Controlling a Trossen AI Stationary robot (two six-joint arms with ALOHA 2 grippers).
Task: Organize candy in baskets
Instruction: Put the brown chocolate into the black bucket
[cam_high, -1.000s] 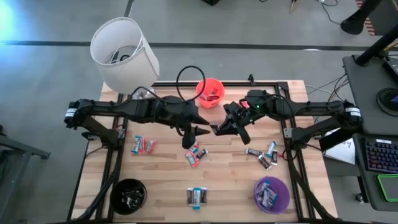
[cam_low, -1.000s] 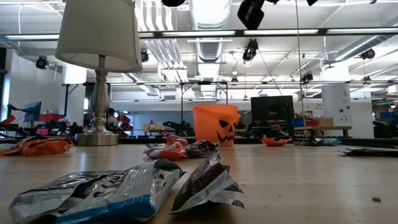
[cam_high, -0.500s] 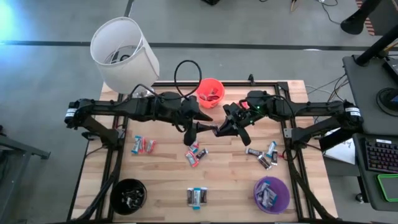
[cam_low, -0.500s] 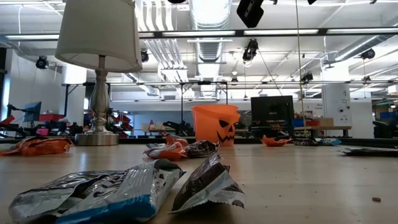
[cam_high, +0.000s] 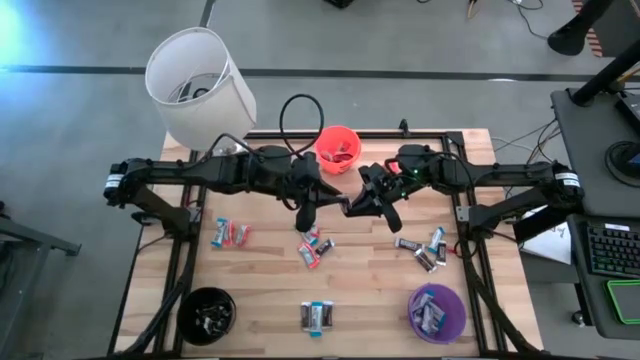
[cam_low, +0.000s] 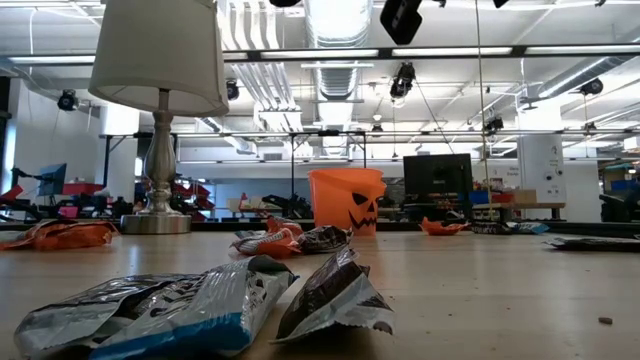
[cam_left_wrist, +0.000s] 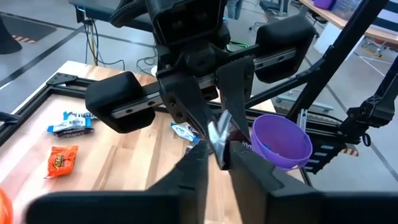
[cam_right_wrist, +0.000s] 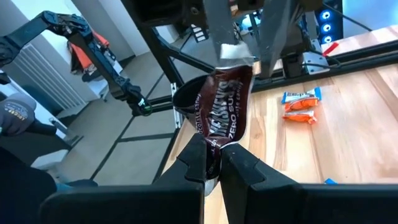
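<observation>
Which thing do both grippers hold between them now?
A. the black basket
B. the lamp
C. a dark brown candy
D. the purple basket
C: the right gripper pinches one end of the dark brown candy and the left gripper closes on the other end, above the table.

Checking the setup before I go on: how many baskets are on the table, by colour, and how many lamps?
Orange-red basket: 1
Purple basket: 1
Black basket: 1
Lamp with white shade: 1
Total: 4 things, 3 of them baskets.
</observation>
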